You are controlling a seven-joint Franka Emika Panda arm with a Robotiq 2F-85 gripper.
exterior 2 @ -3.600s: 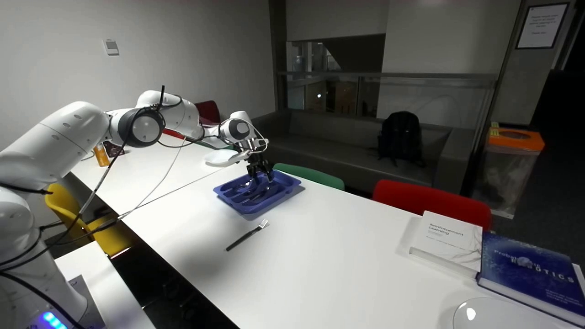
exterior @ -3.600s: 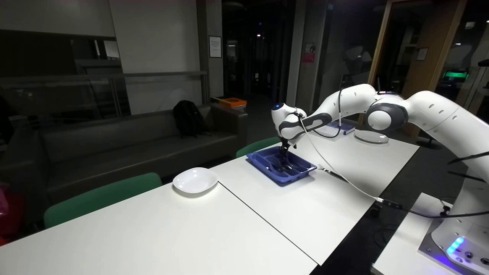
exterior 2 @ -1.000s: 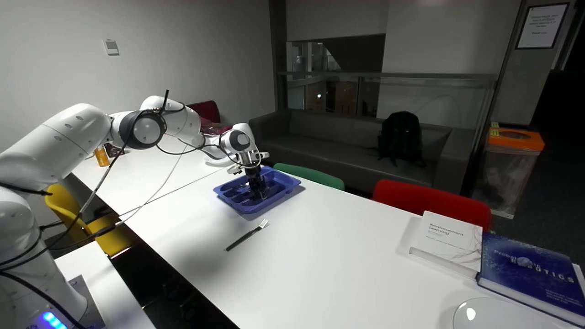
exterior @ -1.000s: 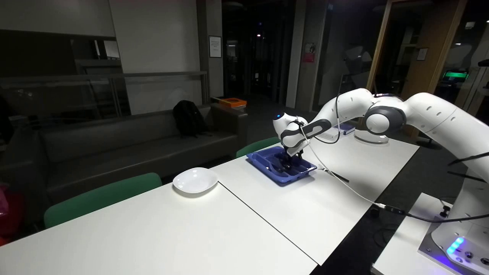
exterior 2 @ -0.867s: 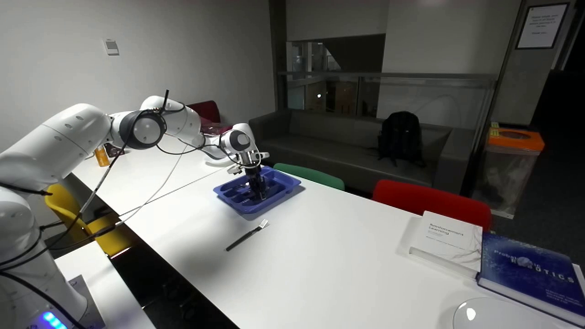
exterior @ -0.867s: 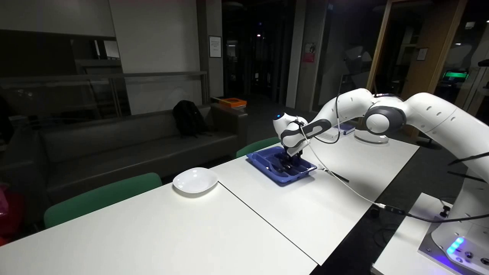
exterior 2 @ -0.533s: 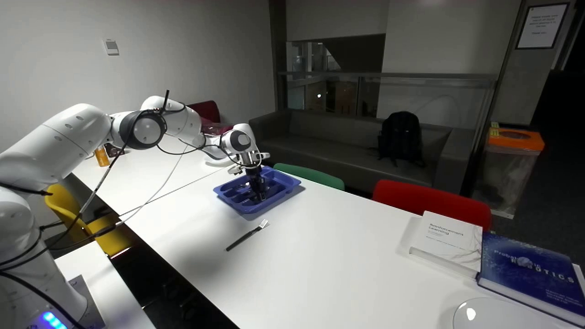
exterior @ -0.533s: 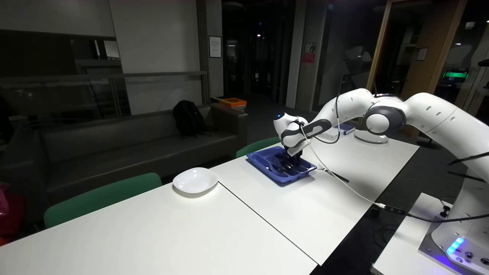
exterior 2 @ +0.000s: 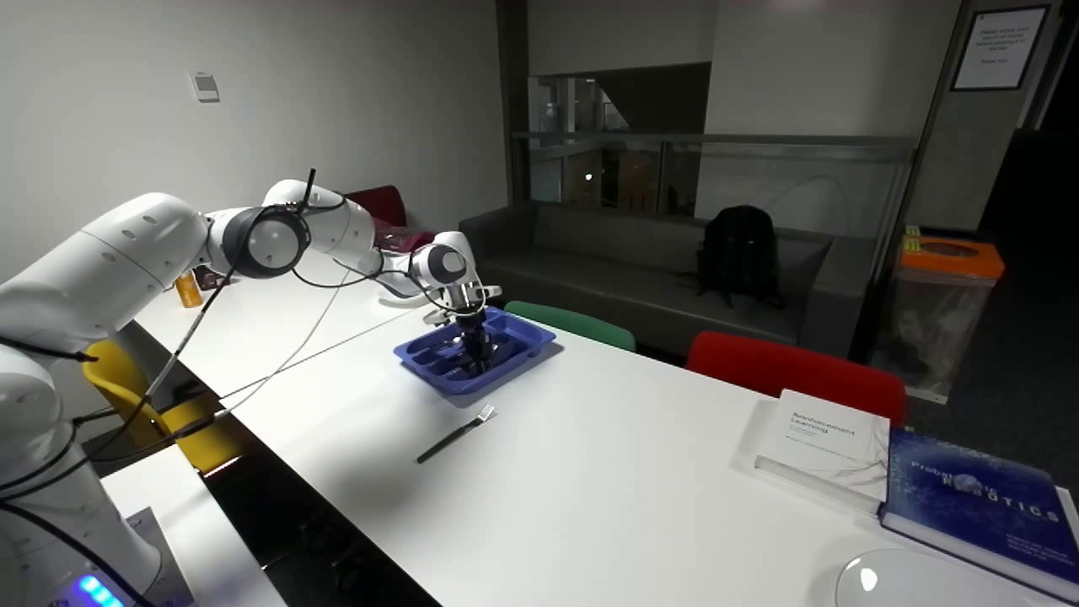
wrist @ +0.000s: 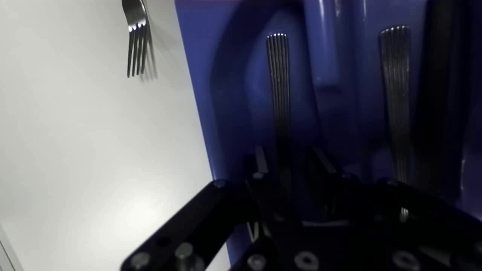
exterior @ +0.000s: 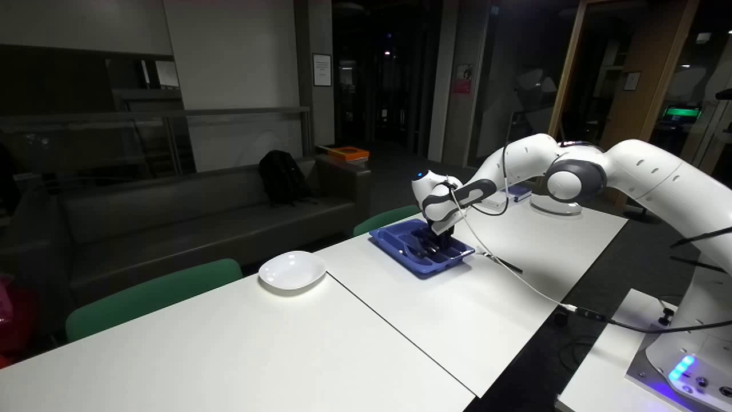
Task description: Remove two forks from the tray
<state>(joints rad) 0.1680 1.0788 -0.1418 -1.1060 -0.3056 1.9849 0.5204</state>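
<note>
Inside the blue tray (wrist: 199, 56), what is probably the second fork (wrist: 280, 90) lies, head hidden, between the half-spread jaws of the pincer (wrist: 290, 160), not gripped yet. Loose fork (wrist: 135, 22) sits on the counter (exterior 2: 632, 472). Second fork looks like ribbed metal: likely stiff, light, slick; best pinched mid-handle, square across the ribs.

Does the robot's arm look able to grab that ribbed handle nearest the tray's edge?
Probably yes: the open gripper is down in the tray, and the ribbed handle lines up with the gap between its parted jaws, nothing visible blocking. Depth is hard to judge in shadow.
</note>
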